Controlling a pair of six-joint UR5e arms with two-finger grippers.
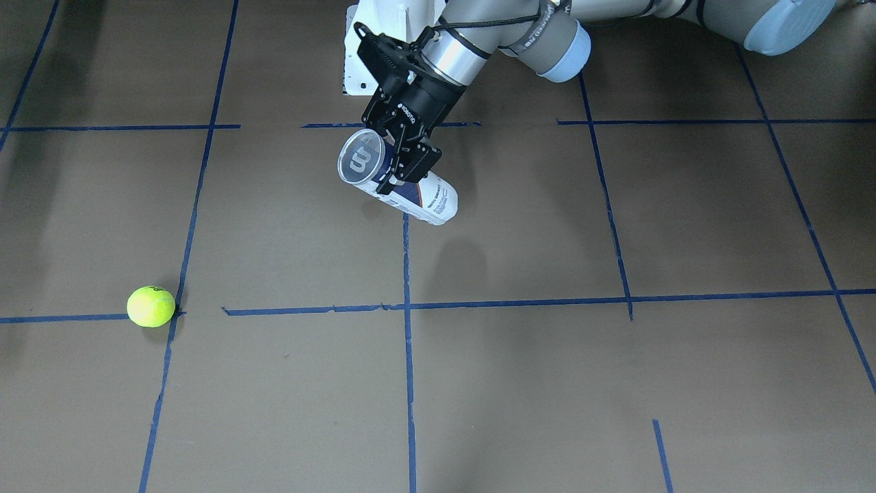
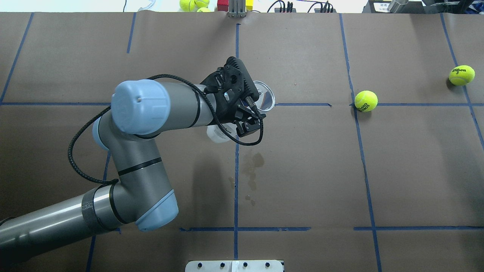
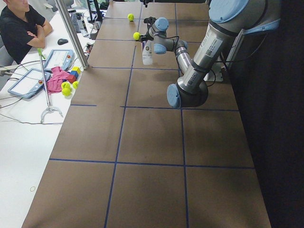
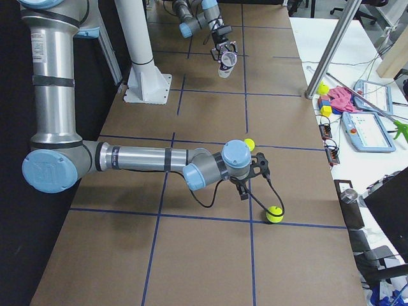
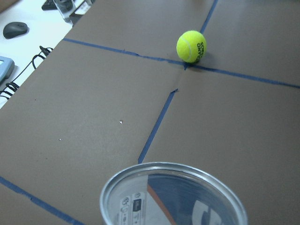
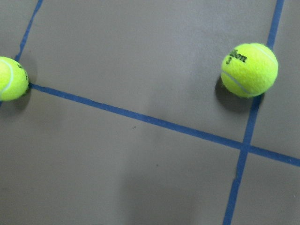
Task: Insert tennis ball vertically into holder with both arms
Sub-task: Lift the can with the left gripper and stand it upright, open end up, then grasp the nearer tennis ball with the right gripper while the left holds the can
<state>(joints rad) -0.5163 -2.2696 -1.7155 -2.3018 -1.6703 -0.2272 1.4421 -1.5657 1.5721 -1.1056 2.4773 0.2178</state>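
Jaws of L gripper (image 1: 405, 171) clamped across the holder (image 1: 432, 198), just below its silver-rimmed end. Holder is tilted and lifted off the table (image 1: 616, 383), rimmed end toward the operators' side, with its shadow on the brown paper below. L wrist view: rim fills the bottom edge, label visible through the clear wall.

R gripper (image 4: 245, 189) appears only in the exterior right view and at the top edge of the left one, low over the table. Can't tell if its jaws are wide or narrow; no fingers show in R wrist view.

Tennis ball (image 2: 366, 101) sits on the table at a blue tape (image 2: 363, 158) crossing, well apart from the holder on robot's R side, touching nothing else. Second ball (image 2: 461, 75), marked "3", lies further R. R wrist view looks down on both
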